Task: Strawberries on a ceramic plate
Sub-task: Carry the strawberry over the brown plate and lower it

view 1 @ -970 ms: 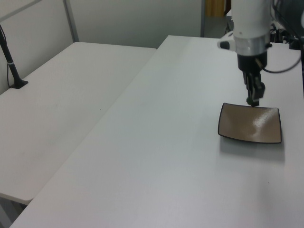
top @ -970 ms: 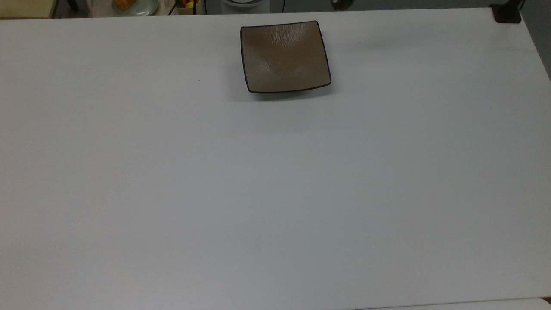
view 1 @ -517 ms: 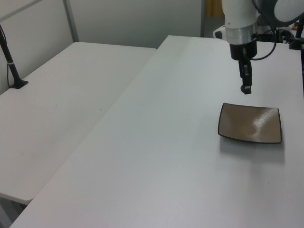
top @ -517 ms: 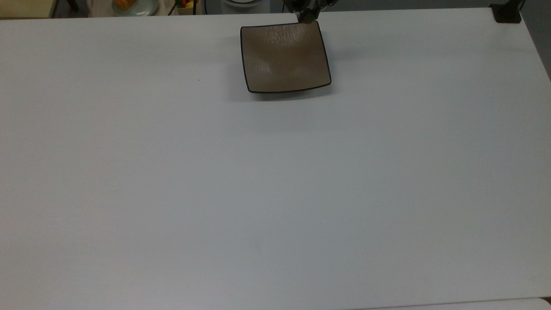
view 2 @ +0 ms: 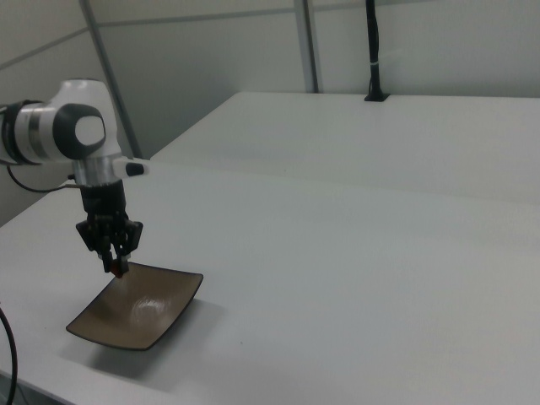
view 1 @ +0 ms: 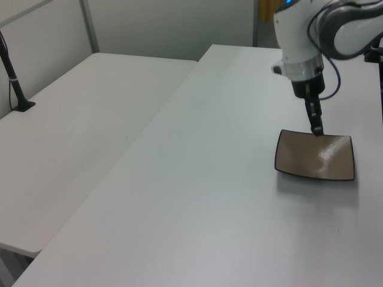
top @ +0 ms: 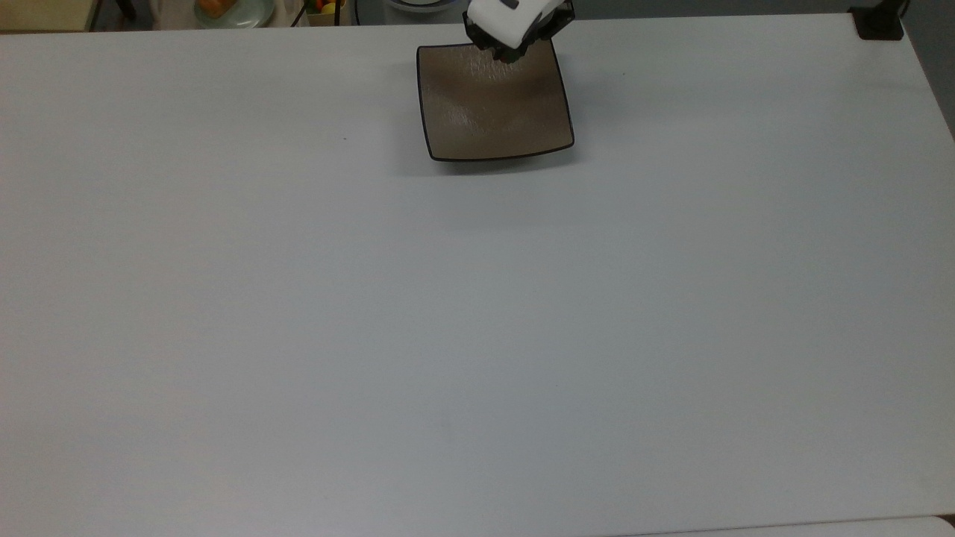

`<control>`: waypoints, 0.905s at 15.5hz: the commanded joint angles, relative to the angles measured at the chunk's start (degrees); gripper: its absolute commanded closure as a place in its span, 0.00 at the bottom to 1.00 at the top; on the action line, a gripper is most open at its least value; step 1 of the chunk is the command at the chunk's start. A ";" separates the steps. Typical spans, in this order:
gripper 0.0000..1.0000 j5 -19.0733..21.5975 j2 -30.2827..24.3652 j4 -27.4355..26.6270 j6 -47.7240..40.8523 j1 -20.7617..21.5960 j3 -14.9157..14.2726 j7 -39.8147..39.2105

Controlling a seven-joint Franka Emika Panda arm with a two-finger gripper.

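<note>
A square, shallow, glossy brown ceramic plate (top: 494, 104) with a thin dark rim sits on a large matte white table (top: 477, 321), near the far edge at the top of the top view. No brand, label or readable writing appears on anything here.

The white robot arm's black two-finger gripper (view 2: 116, 267) hangs over the plate's far edge, pointing down. In the right view its fingers (view 2: 109, 253) are pinched on a tiny red strawberry (view 2: 117, 269), a small red speck at the fingertips, just above the plate's nearest corner to the arm. Whether the berry touches the plate cannot be told.

In the top view the arm's white wrist casing (top: 509, 16) covers the gripper from above, so the fingertips and berry are hidden; dark parts overlap the plate's top rim. This view also catches, beyond the table's far edge, part of a round pale green plate (top: 235, 11) with orange food, and a black mount (top: 879, 22) at the top right corner.

In the left view the gripper (view 1: 316, 128) is seen edge-on as a thin dark stalk whose tip meets the plate's (view 1: 315, 156) far rim; the berry cannot be made out. A second white table (view 1: 84, 137) stands on the left view's left, with a black post (view 1: 13, 75) on it.

In the right view the plate (view 2: 139, 306) appears as a tilted diamond, with another black post (view 2: 372, 51) on a far table.
</note>
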 commanded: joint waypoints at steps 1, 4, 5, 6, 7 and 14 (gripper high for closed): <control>0.98 0.93 3.12 -1.69 4.54 0.32 -1.98 -0.47; 0.98 0.93 3.75 -4.84 9.71 0.23 -2.34 -0.47; 0.98 0.93 3.75 -6.42 12.52 0.06 -2.34 -0.47; 0.98 0.93 3.83 -7.57 14.46 0.06 -2.34 -0.38; 0.98 0.93 4.18 -8.36 15.26 0.06 -2.34 -0.38; 0.28 0.93 5.33 -8.11 15.36 0.50 -2.34 0.32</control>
